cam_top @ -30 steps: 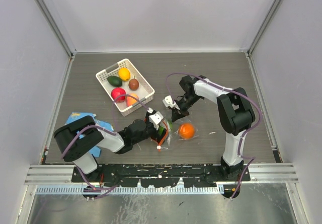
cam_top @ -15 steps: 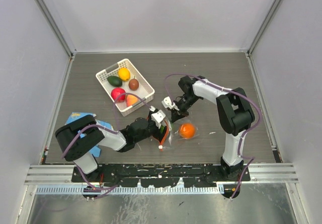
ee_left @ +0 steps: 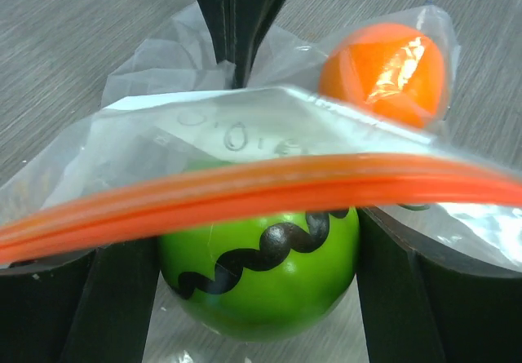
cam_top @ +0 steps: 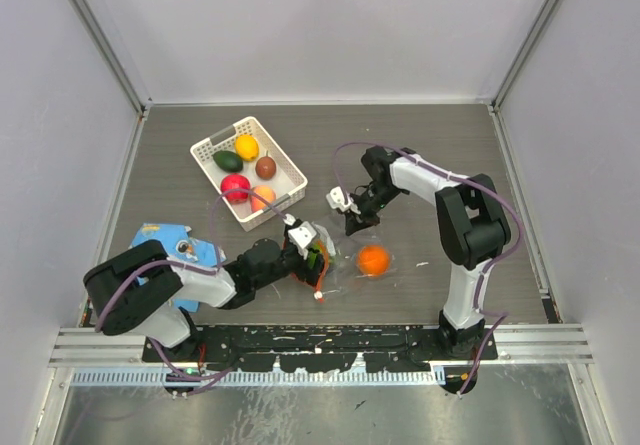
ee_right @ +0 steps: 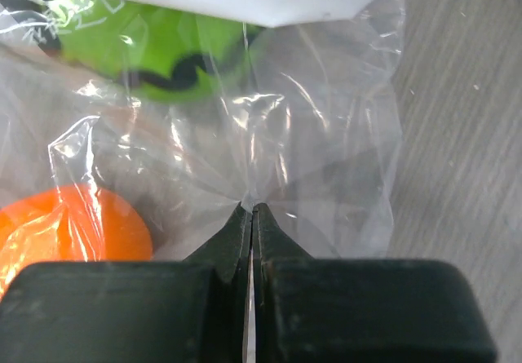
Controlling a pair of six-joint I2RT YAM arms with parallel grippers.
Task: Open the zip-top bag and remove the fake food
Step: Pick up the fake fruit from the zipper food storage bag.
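The clear zip-top bag lies on the table in front of the arms, its orange zip strip running across the left wrist view. My left gripper is at the bag's mouth, shut on a green fake fruit with a black zigzag, one finger on each side. An orange fake fruit lies inside the bag. My right gripper is shut on a pinch of the bag's plastic at the far end. Green and orange fruit show through the plastic.
A white basket at the back left holds several fake fruits: yellow, dark green, brown, red and peach. A blue printed cloth lies by the left arm's base. Grey walls enclose the table.
My left gripper has barely moved, with the green fruit in its fingers. My right gripper keeps its pinch on the bag and has shifted slightly away.
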